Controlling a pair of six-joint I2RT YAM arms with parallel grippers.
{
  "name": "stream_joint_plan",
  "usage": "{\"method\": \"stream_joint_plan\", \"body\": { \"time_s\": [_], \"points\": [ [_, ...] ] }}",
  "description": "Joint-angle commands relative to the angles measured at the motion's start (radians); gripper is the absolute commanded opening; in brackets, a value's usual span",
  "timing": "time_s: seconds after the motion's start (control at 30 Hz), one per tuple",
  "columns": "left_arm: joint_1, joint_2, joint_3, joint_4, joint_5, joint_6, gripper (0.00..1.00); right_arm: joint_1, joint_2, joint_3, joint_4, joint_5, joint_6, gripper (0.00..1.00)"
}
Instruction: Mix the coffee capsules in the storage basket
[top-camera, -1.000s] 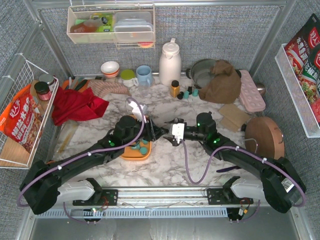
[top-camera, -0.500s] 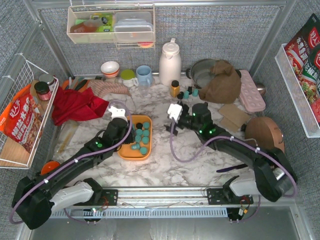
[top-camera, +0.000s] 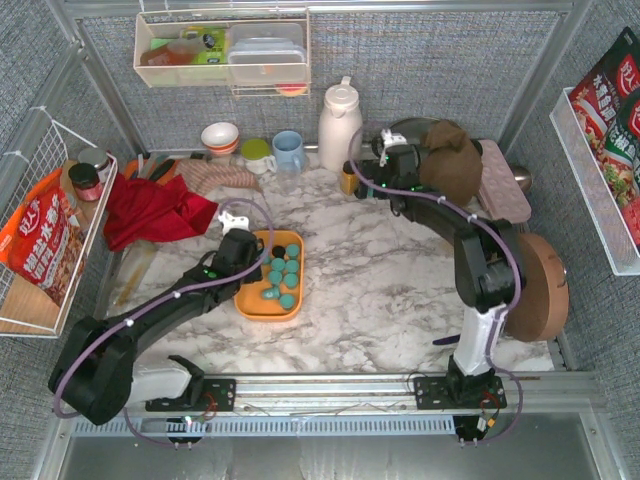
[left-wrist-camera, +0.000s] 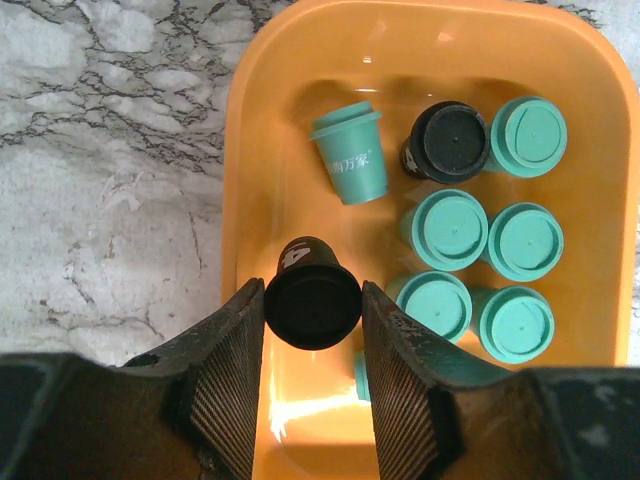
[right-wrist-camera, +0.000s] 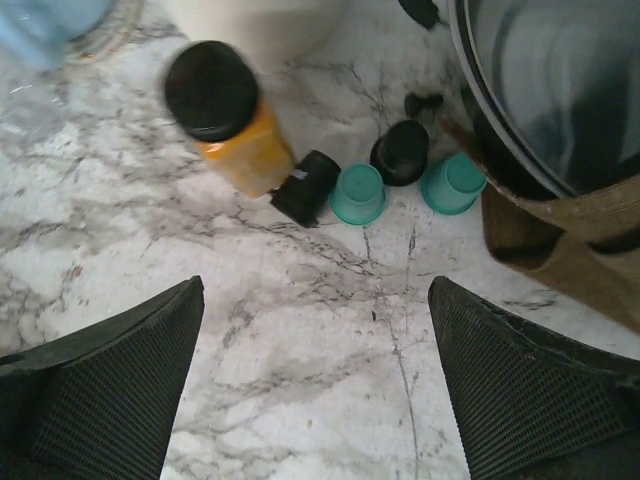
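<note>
The orange storage basket (left-wrist-camera: 300, 60) fills the left wrist view and holds several coffee capsules. Most are teal and upright (left-wrist-camera: 455, 228), one teal lies on its side (left-wrist-camera: 350, 160), and one is black (left-wrist-camera: 450, 140). My left gripper (left-wrist-camera: 312, 292) is opening around another black capsule (left-wrist-camera: 312, 305) over the basket's left half. From above, the basket (top-camera: 262, 308) sits left of centre under my left gripper (top-camera: 253, 264). My right gripper (right-wrist-camera: 315, 290) stands wide open over bare marble at the back. Beyond its tips are two black capsules (right-wrist-camera: 305, 187) and two teal ones (right-wrist-camera: 357, 193).
An amber bottle (right-wrist-camera: 235, 130) stands next to the loose capsules, with a pot (right-wrist-camera: 540, 90) and a brown cloth (right-wrist-camera: 570, 250) to their right. A white thermos (top-camera: 340, 125), a blue mug (top-camera: 288, 150), a red cloth (top-camera: 150, 210) and a round wooden board (top-camera: 540, 285) ring the table.
My right arm has swung from the table's centre to the back by the amber bottle, and its jaws have widened. My left arm has drawn back to the basket's left side.
</note>
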Motion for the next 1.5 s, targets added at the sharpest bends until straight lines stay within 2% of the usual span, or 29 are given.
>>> {"method": "stream_joint_plan", "body": {
  "time_s": [0.0,0.07,0.17,0.4,0.57,0.73,0.97,1.1,1.33,1.47],
  "points": [
    [0.015,0.038,0.014,0.081,0.015,0.024,0.48,-0.098,0.133,0.102,-0.098,-0.155,0.277,0.94],
    [0.022,0.058,0.020,0.085,0.002,0.032,0.49,-0.129,0.190,0.152,-0.099,-0.192,0.360,0.88],
    [0.032,0.080,0.019,0.103,0.014,0.036,0.51,-0.145,0.247,0.193,-0.090,-0.183,0.394,0.80],
    [0.042,0.120,0.027,0.126,0.033,0.035,0.56,-0.144,0.336,0.281,-0.114,-0.159,0.388,0.73],
    [0.042,0.107,0.035,0.119,0.035,0.031,0.62,-0.138,0.374,0.314,-0.125,-0.117,0.365,0.62],
    [0.042,0.028,0.056,0.091,0.057,0.038,0.65,-0.116,0.419,0.382,-0.177,-0.063,0.302,0.62],
    [0.042,-0.191,-0.026,0.202,0.130,0.058,0.65,-0.100,0.439,0.427,-0.207,-0.034,0.278,0.61],
    [0.041,-0.276,-0.059,0.229,0.144,0.054,0.65,-0.099,0.451,0.458,-0.238,-0.026,0.261,0.45],
    [0.042,-0.312,-0.076,0.218,0.163,0.054,0.65,-0.097,0.463,0.494,-0.283,-0.011,0.227,0.41],
    [0.042,-0.304,-0.082,0.223,0.183,0.051,0.65,-0.096,0.436,0.480,-0.302,-0.011,0.190,0.31]
  ]
}}
